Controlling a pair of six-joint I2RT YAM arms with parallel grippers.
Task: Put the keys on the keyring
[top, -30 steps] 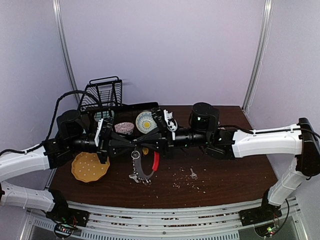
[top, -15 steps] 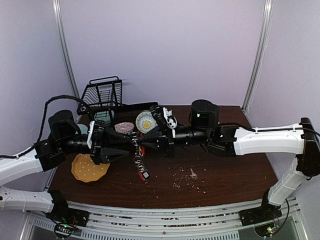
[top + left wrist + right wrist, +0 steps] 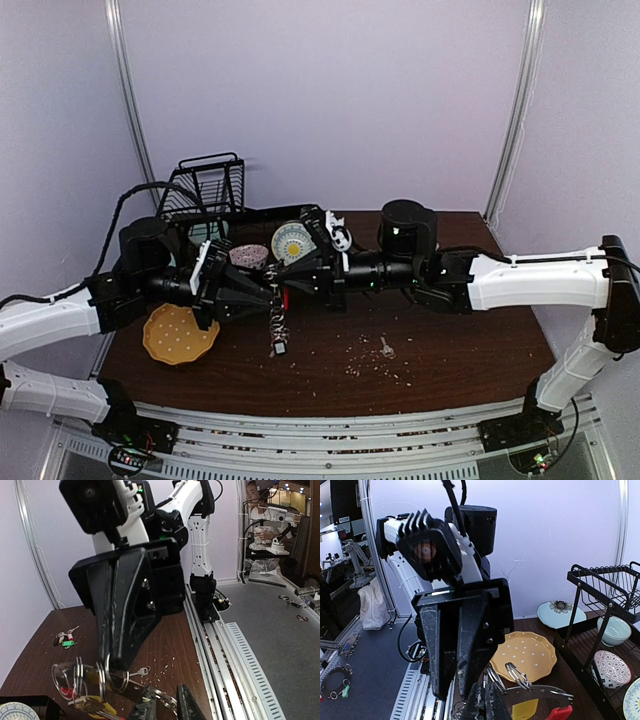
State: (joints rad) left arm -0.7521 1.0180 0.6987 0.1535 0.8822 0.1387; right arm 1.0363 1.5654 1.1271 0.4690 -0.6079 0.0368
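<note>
Silvery keyring pinched in right gripper

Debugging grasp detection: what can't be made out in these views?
- Top view: black fingers of the left gripper and right gripper hide their contact with the keyring.
- Left wrist view: the bottom edge cuts off the left fingertips; grip on the keyring unclear.
- Right wrist view: the bottom edge cuts off the red clip.
- Top view: the loose key is too small to tell its shape.

Overhead; opposed wrist close-ups (shared keyring)
</note>
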